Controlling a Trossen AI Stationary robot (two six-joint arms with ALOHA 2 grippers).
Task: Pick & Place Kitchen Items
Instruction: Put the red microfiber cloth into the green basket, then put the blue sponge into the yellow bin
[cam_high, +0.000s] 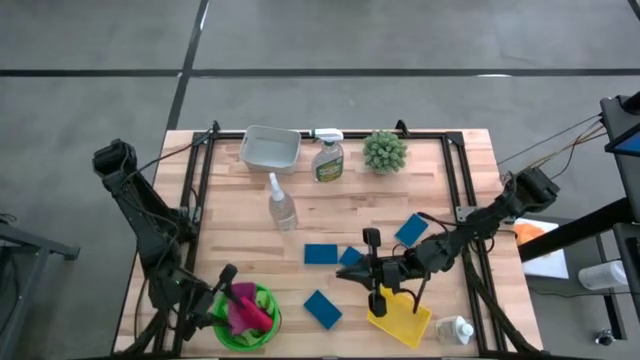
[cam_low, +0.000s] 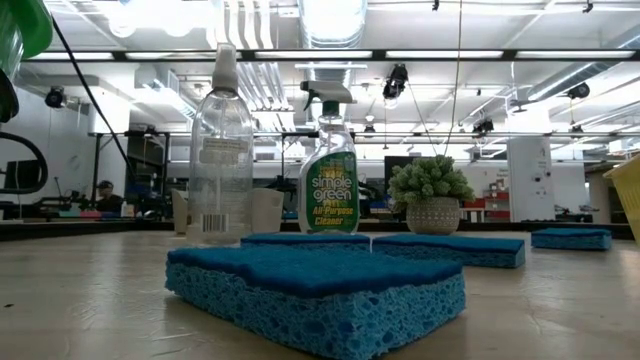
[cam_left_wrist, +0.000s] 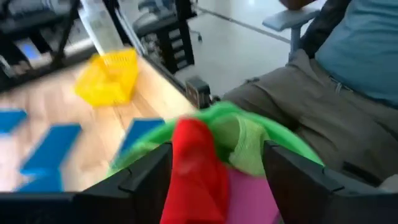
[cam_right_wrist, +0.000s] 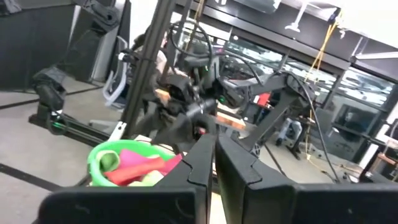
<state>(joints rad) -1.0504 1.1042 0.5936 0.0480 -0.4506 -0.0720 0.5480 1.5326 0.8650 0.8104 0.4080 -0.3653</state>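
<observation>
Left gripper (cam_high: 232, 290) hung over the green bowl (cam_high: 262, 330), fingers apart around the red cloth (cam_left_wrist: 193, 168) but not squeezing it. That cloth lay in the bowl on a pink cloth (cam_left_wrist: 249, 199). It looked soft, light and floppy, easiest pinched at a bunched-up fold. Right gripper (cam_high: 372, 270) was shut and empty.

We see a tub (cam_high: 270, 148), spray bottle (cam_high: 328, 160) and potted plant (cam_high: 384, 151) in a row along the bench's (cam_high: 240, 230) far edge, sponges (cam_high: 321, 253) mid-bench, a bowl (cam_high: 262, 331) of cloths (cam_high: 243, 308) at our near-left corner, a basket (cam_high: 400, 318) near right, small bottle (cam_high: 455, 329) beside it.
</observation>
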